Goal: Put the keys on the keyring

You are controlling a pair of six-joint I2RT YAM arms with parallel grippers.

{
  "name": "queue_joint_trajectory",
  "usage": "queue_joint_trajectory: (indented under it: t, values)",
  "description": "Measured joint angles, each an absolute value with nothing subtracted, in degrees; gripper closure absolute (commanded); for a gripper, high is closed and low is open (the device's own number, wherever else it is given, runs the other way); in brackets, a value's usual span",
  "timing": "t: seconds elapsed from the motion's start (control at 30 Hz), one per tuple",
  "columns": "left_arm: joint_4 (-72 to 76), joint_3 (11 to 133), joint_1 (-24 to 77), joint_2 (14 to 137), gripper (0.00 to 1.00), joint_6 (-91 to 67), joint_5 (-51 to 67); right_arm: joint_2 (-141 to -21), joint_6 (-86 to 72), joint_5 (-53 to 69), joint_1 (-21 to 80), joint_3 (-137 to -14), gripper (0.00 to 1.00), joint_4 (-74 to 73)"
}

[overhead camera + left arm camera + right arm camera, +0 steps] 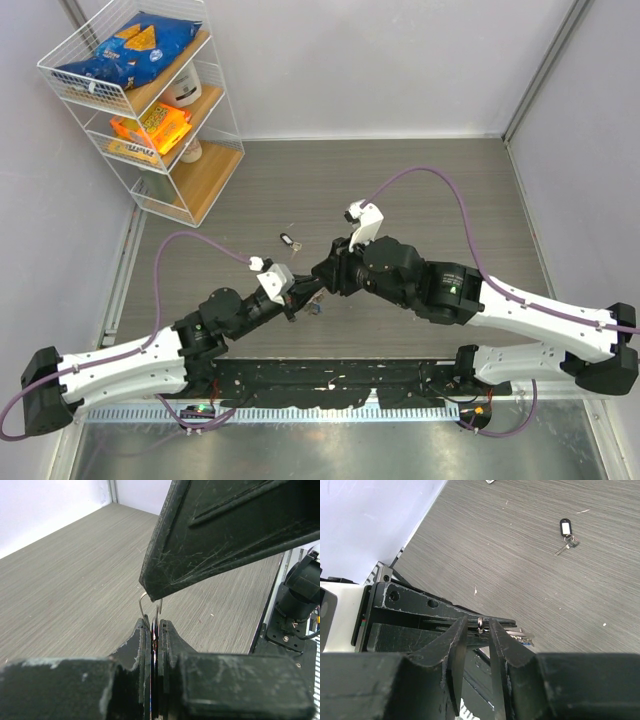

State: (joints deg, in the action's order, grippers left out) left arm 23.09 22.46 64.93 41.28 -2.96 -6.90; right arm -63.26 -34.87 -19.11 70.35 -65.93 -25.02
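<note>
Overhead, left gripper (298,297) and right gripper (323,277) meet mid-frame; a tagged key (290,240) lies just above, a wire rack (205,180) of snack bags (130,45) upper left, print unreadable. Left wrist: left jaws clamped on the keyring (142,605), right finger (225,535) overhanging. Right wrist: right jaws narrowly parted astride it, keys (522,636) at centre

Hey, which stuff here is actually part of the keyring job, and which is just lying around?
For the job: keyring, pinched in the left gripper; right gripper open around it; key with dark tag, loose on the table.
Just lying about: wire shelf with blue chip bag, orange snack packet, white jar.
</note>
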Motion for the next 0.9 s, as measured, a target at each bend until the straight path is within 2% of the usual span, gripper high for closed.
queue_joint_trajectory:
  t: [0.3, 0.57, 0.73, 0.9]
  values:
    - [23.4, 22.04, 64.93, 39.94, 1.0, -2.96, -6.87, -63.81, -34.87, -18.65, 70.08, -65.93, 0.73, -24.27]
    - [23.57, 22.02, 64.93, 39.81, 1.0, -2.96, -6.87, -64.99, -34.89, -17.39, 70.0, -65.93, 0.85, -23.83]
    - [23.66, 22.02, 64.93, 39.81, 1.0, -2.98, -6.87, -64.99, -34.89, -17.23, 70.0, -65.93, 0.79, -23.49]
    - [23.7, 22.02, 64.93, 39.81, 1.0, -2.98, -6.87, -64.97, -34.89, -17.19, 70.0, -65.91, 0.79, -22.74]
